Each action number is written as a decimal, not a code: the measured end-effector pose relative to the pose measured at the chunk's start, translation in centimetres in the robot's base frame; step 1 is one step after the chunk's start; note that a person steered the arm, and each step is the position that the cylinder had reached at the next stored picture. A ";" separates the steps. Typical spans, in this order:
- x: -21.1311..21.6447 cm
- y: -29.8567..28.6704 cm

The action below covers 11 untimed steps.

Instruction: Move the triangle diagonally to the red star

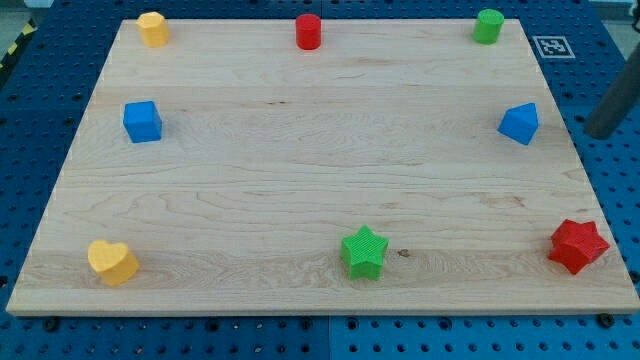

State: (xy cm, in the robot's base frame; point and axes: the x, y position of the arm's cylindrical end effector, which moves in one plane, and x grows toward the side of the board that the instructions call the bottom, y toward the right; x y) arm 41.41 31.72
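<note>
The blue triangle sits near the board's right edge, in the upper half. The red star sits at the board's bottom right corner, below and slightly right of the triangle. My rod comes in from the view's right edge, and my tip is off the board, just right of the blue triangle and apart from it.
The wooden board also holds a yellow hexagon, red cylinder, green cylinder, blue cube, yellow heart and green star. A blue pegboard surrounds it.
</note>
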 end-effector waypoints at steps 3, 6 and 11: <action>-1.9 -4.8; -1.4 -7.7; 0.4 -11.9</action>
